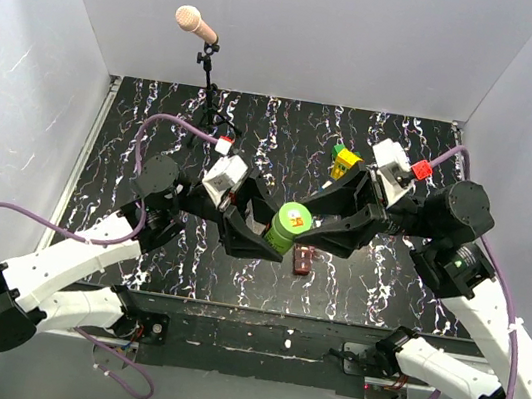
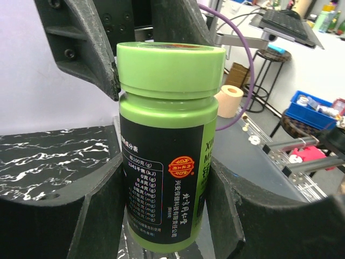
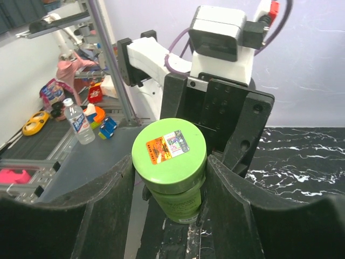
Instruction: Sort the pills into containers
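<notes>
We log 1 green bottle [image 1: 289, 225] upright, cap [image 3: 168, 147] up; left claw [image 2: 167, 178] grips body, right claw [image 3: 170, 162] clamps cap; base hidden.

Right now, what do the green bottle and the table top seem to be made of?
Green bottle: probably plastic, smooth with soft sheen, moulded cap rim, glossy printed label. Table top: black with white marble-like veins; stone or printed sheet, I cannot tell.

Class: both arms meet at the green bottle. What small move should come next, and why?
Probably twist the lid off with the right jaws. The left jaws clamp the bottle by its body, the right jaws sit on its lid, and the lid is still on.
</notes>
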Controlling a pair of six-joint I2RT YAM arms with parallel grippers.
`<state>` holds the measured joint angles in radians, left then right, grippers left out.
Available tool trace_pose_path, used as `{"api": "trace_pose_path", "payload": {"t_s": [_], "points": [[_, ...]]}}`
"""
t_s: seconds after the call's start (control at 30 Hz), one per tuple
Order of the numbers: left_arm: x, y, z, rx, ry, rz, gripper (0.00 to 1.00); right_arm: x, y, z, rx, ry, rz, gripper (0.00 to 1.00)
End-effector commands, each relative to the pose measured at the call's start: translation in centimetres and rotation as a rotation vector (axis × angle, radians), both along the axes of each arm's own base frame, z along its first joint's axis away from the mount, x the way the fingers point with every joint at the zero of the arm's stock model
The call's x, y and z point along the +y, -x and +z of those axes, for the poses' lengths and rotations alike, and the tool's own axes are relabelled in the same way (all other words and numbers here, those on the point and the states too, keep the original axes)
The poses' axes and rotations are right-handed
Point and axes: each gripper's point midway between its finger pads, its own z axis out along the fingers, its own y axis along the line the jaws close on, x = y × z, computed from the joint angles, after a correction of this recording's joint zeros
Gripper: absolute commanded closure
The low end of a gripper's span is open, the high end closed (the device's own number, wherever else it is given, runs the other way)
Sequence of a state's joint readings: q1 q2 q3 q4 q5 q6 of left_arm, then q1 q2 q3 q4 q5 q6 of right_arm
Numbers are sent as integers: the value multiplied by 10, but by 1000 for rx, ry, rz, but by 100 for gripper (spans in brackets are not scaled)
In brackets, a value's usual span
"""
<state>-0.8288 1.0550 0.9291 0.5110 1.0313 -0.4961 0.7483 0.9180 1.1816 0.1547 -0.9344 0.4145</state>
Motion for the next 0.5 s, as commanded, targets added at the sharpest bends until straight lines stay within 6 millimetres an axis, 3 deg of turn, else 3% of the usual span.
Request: {"api": "trace_pose_path", "payload": {"t_s": [0.0, 0.47], "points": [[4, -21, 38, -38, 97, 190, 100, 4, -17, -17, 41, 48, -98, 59], [5, -81, 38, -10, 63, 530, 100, 7, -63, -37, 185, 157, -345, 59]]}}
